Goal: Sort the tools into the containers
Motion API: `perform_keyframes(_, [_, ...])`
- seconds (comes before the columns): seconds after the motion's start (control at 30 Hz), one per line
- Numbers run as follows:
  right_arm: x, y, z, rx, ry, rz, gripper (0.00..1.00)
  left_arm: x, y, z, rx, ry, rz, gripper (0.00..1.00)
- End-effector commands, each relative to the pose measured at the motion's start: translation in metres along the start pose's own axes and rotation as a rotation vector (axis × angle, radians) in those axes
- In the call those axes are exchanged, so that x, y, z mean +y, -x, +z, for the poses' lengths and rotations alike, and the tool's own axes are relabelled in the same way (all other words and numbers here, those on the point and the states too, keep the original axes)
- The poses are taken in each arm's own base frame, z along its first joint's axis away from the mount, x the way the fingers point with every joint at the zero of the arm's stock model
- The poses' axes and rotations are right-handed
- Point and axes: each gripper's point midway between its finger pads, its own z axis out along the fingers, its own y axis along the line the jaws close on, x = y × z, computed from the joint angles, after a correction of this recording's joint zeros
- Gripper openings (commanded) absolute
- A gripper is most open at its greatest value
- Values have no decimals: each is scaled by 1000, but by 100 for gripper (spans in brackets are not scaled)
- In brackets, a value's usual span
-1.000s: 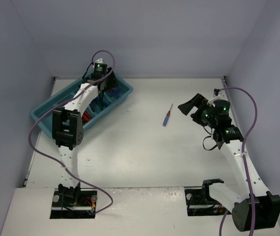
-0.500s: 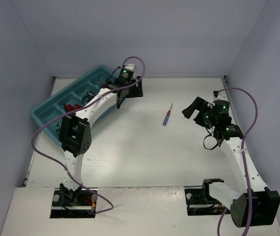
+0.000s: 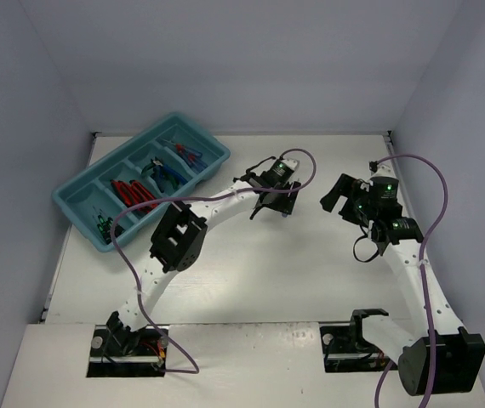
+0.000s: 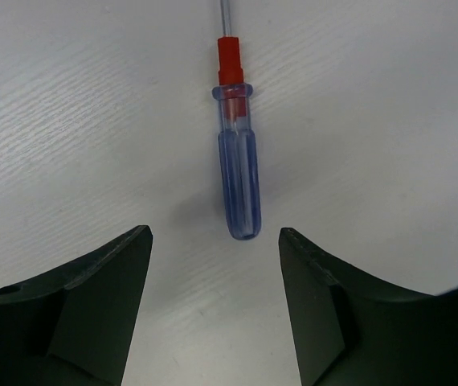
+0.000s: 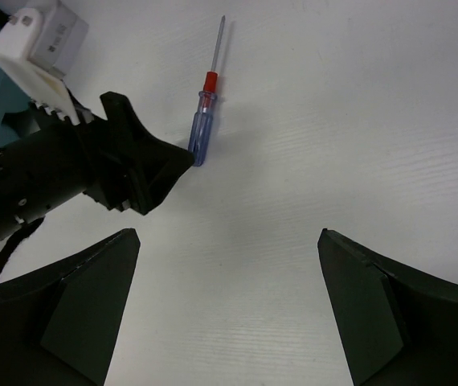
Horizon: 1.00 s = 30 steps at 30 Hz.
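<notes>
1. One blue tray [image 3: 74, 217] is seen on the table [image 3: 310, 272], at the far left corner, turned at an angle.
2. Four compartments are counted in the tray, parted by dividers.
3. In the compartment at the far end of the tray, thin screwdrivers [image 3: 185, 151] with red and blue parts are laid; their number cannot be told.
4. In the next compartment, blue-handled pliers [image 3: 164, 172] are laid.
5. In the third compartment, red-handled cutters [image 3: 132, 190] are laid, at least two.
6. In the compartment at the near end, green-handled tools [image 3: 102, 223] are seen; they are too small to be counted.
7. One screwdriver [image 4: 237, 177] is left outside, flat on the table, well apart from the tray and to its right; its handle is clear blue with a red collar.
8. The left gripper [image 4: 213, 235] is held right of the tray, over the butt of this handle; its jaws are spread, and nothing is gripped.
9. The right gripper [image 5: 227, 237] is placed further right of the tray, beyond the screwdriver; its jaws are spread wide and hold nothing.
</notes>
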Motion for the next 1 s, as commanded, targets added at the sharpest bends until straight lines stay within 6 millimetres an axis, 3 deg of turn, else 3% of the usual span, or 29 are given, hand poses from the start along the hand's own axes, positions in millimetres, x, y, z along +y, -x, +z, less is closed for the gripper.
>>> perform_keyframes(0.0, [-1,-1,-4,-13,13,-11,91,-13,40,-15,-124,19,22,61])
perform_keyframes(0.4, [0,-20,-5,35,45,16,91,-17,31,20,-126,17,-8,57])
perform_keyframes(0.53, [-1,-22,-4,41,41,13,91,-17,26,28,-117,13,-5,44])
perform_keyframes(0.63, [-3,-24,-2,46,34,11,91,-17,25,28,-109,9,-1,27])
perform_keyframes(0.73, [-6,-26,-1,51,27,10,91,-16,32,18,-125,15,3,7])
perform_keyframes(0.8, [-7,-28,-1,54,24,8,91,-12,37,7,-140,30,14,0])
perform_keyframes(0.9, [-8,-27,0,53,21,6,91,-4,52,-18,-182,48,7,0])
perform_keyframes(0.97, [-8,-26,-1,48,20,3,91,10,74,-51,-242,67,-31,0])
